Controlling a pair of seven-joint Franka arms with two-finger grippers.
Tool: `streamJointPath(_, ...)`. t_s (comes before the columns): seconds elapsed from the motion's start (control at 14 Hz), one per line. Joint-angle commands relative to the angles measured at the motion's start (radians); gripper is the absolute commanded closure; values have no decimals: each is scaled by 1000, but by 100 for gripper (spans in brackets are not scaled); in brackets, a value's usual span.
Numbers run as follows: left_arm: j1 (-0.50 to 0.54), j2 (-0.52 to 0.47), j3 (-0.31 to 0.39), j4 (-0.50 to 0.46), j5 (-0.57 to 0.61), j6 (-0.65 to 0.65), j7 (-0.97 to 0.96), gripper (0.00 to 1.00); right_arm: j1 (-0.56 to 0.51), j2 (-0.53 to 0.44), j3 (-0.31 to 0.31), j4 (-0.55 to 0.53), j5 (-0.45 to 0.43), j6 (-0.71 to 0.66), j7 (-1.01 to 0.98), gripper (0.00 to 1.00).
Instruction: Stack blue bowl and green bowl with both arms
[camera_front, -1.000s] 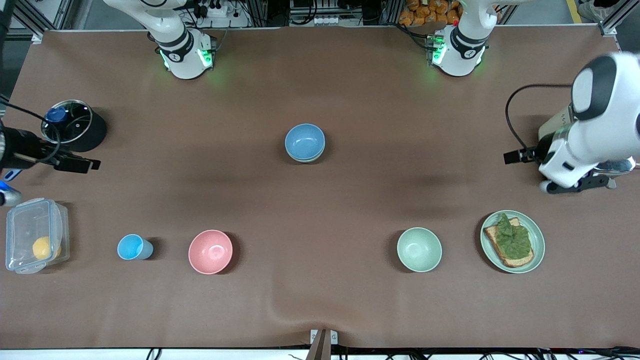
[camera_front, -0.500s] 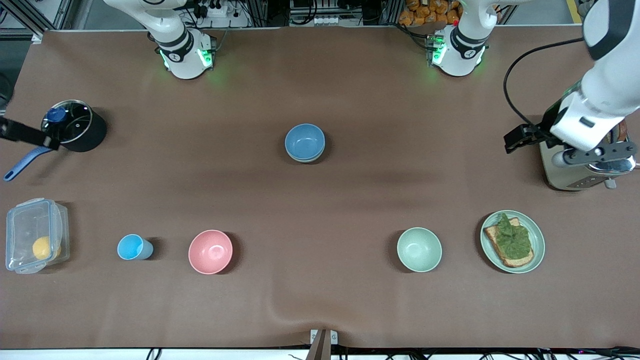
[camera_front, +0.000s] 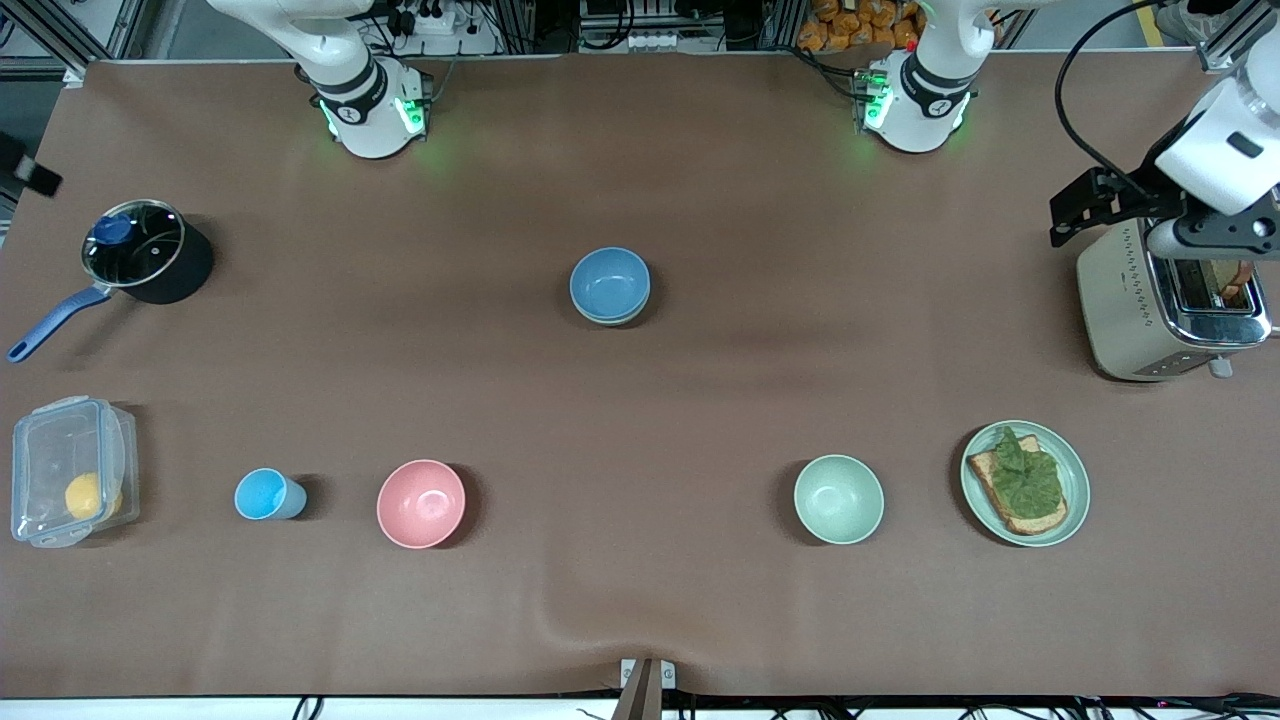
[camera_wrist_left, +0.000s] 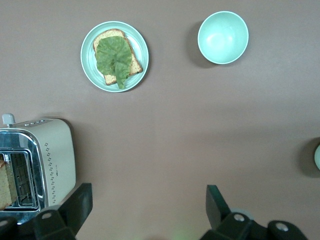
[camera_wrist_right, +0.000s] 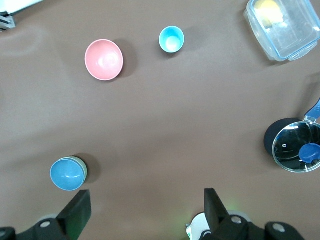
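Observation:
The blue bowl (camera_front: 610, 282) sits nested in the green bowl (camera_front: 608, 320) at the table's middle; only a thin sage rim of the green one shows. In the right wrist view the blue bowl (camera_wrist_right: 66, 174) hides all but an edge of the green bowl (camera_wrist_right: 83, 167). My left gripper (camera_front: 1212, 238) hangs open and empty above the toaster; it is also seen in its wrist view (camera_wrist_left: 148, 205). My right gripper (camera_wrist_right: 146, 205) is open and empty, high over the right arm's end of the table, almost wholly outside the front view.
A toaster (camera_front: 1130, 310), a plate (camera_front: 1075, 470) with toast and a pale mint bowl (camera_front: 838, 498) stand toward the left arm's end. A pink bowl (camera_front: 421, 503), light-blue cup (camera_front: 262, 494), lidded box (camera_front: 65, 470) and pot (camera_front: 140, 250) stand toward the right arm's end.
Both arms have drawn up and away toward the robots' side. The left hand rose off the toaster. The right hand left the front view, uncovering the pot's handle. The bowls have not moved.

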Motion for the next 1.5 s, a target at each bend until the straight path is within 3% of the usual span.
streamJointPath(0.0, 13, 11, -13, 47, -18, -43, 17, 0, -25, -13, 29, -13, -22, -36, 11, 0)
streamJointPath(0.21, 13, 17, -16, 47, -29, -43, -18, 0, -39, -25, 69, -113, -57, -13, 13, 0)
streamJointPath(0.5, 9, 23, -14, 49, -8, -43, -23, 0, -45, -80, 120, -338, -71, 204, 13, 0)
streamJointPath(0.71, 13, 23, -14, 49, -23, -45, -4, 0, -48, -82, 128, -395, -87, 274, 13, 0)
streamJointPath(0.86, 5, 25, -16, 49, -24, -45, -9, 0, -48, -123, 129, -519, -87, 384, 13, 0)
streamJointPath(1.07, 4, 26, -16, 49, -23, -45, -3, 0, -50, -123, 157, -532, -109, 406, 13, 0)
streamJointPath(1.43, 7, 28, -16, 49, -24, -45, -1, 0, -58, -118, 146, -521, -114, 412, 7, 0)
